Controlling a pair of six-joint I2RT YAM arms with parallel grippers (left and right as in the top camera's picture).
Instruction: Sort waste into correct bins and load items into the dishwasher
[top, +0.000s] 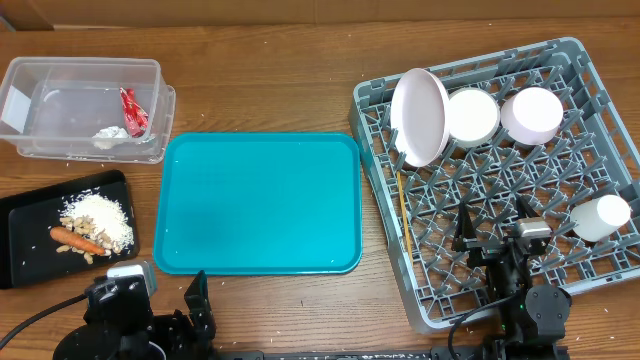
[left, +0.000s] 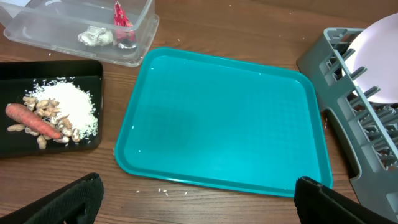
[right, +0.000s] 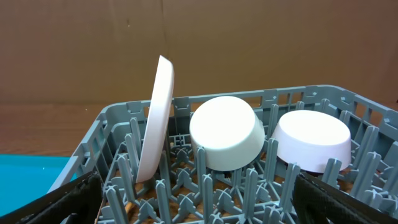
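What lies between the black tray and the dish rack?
The teal serving tray lies between black tray and dish rack, seen in the overhead view.

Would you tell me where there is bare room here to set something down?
The teal tray is wholly bare. Bare table runs behind it, between tub and rack. The rack's middle pegs are free, between the plate and the cup; its far row, plate and two bowls, is crowded. Food fills the black tray's right half.
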